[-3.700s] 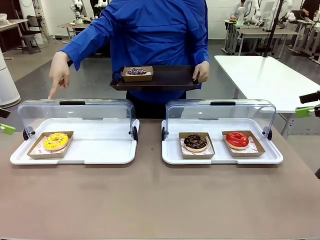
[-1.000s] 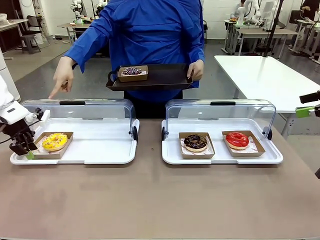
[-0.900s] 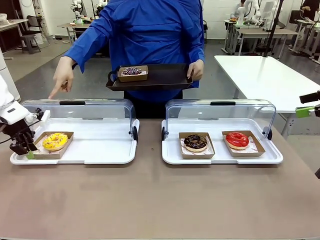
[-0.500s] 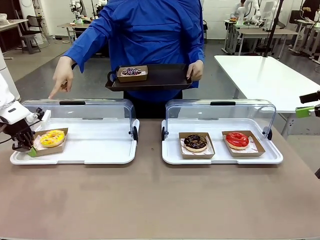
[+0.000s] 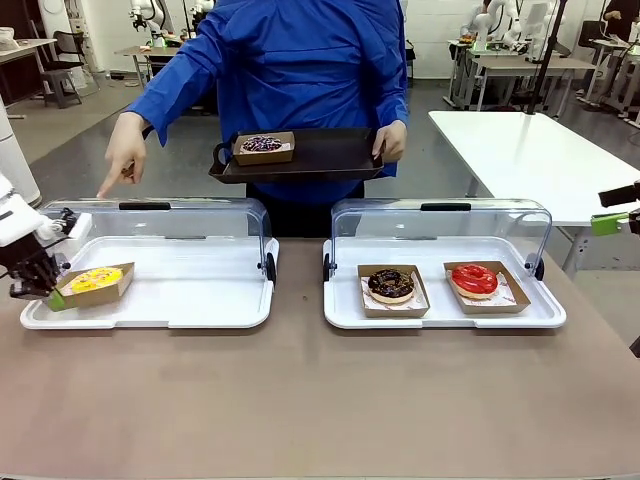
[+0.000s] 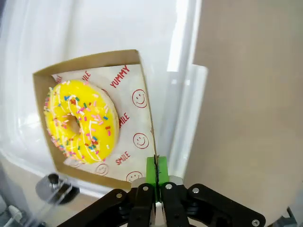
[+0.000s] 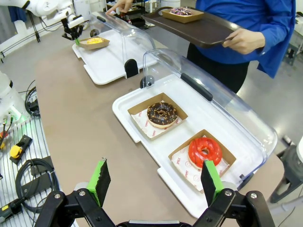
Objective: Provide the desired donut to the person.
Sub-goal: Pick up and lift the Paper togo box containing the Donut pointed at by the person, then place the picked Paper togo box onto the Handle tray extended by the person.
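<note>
While between left jaws, box edge (image 6: 147, 113) above tray (image 5: 180, 312).

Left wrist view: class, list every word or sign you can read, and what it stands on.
"YUMMY": red, on the paper liner under the yellow sprinkled donut.
"SMILE": same liner, repeated.
Smiley-face signs: same liner.
Chocolate donut's liner: print too small to read.
</note>
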Motion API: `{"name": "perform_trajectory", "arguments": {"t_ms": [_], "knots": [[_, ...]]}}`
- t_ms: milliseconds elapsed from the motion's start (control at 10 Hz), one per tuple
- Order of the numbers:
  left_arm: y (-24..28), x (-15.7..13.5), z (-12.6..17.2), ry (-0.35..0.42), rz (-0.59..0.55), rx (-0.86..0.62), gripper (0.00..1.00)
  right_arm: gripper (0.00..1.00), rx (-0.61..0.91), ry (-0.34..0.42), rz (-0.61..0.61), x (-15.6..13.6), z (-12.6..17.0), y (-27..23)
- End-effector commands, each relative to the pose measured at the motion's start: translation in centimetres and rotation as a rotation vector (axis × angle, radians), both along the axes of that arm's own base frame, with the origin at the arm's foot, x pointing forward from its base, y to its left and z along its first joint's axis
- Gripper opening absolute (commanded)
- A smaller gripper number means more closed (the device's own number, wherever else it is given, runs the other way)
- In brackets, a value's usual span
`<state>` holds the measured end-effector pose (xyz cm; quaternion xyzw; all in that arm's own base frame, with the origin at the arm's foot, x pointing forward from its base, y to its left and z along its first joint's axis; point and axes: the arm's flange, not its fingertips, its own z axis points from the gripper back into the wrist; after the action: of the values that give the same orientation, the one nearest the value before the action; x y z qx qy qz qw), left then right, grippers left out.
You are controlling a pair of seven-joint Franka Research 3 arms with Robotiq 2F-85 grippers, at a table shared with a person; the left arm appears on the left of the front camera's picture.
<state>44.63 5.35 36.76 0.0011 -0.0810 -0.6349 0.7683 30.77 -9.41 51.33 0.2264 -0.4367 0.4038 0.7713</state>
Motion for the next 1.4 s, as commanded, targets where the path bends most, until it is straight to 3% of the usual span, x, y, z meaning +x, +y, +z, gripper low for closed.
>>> {"name": "perform_trajectory", "arguments": {"t_ms": [0, 400, 600, 800, 1000, 1300], "knots": [[-0.1, -6.2, 3.8, -0.087, -0.028, 0.014, 0.0, 1.0, 0.015, -0.019, 0.013, 0.3, -0.2, 0.0], [0.3, -15.9, 10.3, -0.197, -0.173, 0.009, 0.0, 1.0, 0.015, -0.019, 0.013, 0.3, -0.2, 0.0], [1.3, -18.6, 14.4, -0.267, -0.178, -0.001, 0.0, 1.0, 0.015, -0.019, 0.013, 0.3, -0.2, 0.0], [1.8, -18.5, 17.0, -0.278, -0.141, 0.008, 0.0, 1.0, 0.015, -0.019, 0.013, 0.3, -0.2, 0.0], [2.2, -17.6, 16.5, -0.244, -0.14, 0.009, 0.0, 1.0, 0.015, -0.019, 0.013, 0.3, -0.2, 0.0], [2.8, -17.1, 16.5, -0.254, -0.117, -0.027, 0.0, 1.0, 0.015, -0.019, 0.013, 0.3, -0.2, 0.0]]}}
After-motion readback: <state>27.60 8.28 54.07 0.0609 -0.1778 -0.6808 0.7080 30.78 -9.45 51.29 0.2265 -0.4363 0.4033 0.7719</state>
